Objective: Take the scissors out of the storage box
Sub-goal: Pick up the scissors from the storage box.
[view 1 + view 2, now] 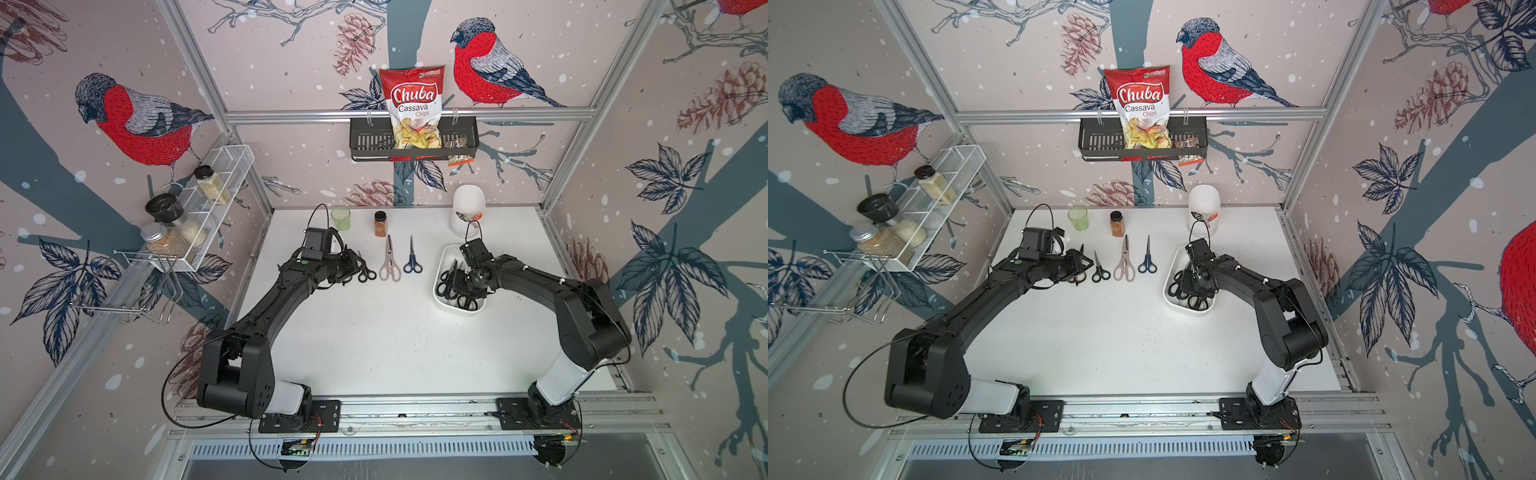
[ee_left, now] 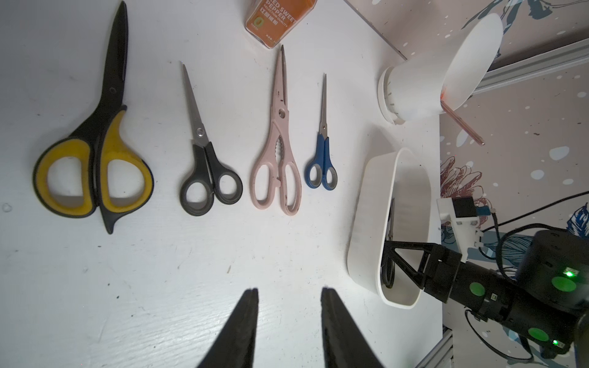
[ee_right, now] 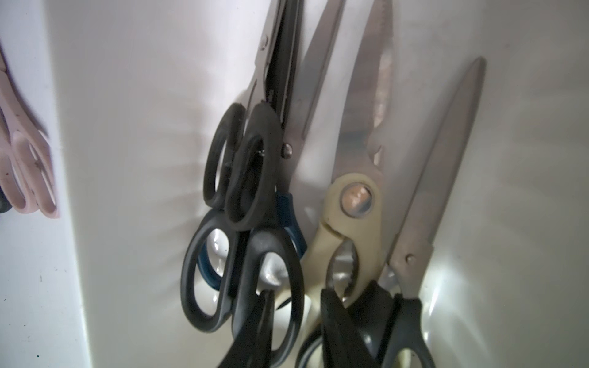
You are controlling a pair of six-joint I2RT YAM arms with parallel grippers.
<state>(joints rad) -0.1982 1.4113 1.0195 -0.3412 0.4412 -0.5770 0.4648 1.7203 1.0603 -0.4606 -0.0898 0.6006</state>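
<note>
White plastic walls close round the right pincer (image 3: 296,291), which is sunk into the storage box (image 1: 448,255) at the right side of the table (image 1: 374,332), directly over the heap of scissors (image 3: 248,165) inside it. They lie along the box's length, blades pointing off toward the back wall and handle loops bunched at the near end, just where the pincer comes down. In the right wrist view its fingers stand narrow about a black handle (image 3: 245,274) and a cream handle (image 3: 350,207). I cannot tell whether they are clamped on either or only set around them. To my eye the lift has to go by the handles, or the crossed pairs may drag one another. The left pincer (image 2: 290,291) hangs part open and empty above the table, well apart from the box. It is near four pairs laid out in a parallel row: the yellow-and-black pair (image 2: 95,165), black pair (image 2: 208,181), pink pair (image 2: 277,159) and blue pair (image 2: 322,162). The right arm is plainly the nearer.
</note>
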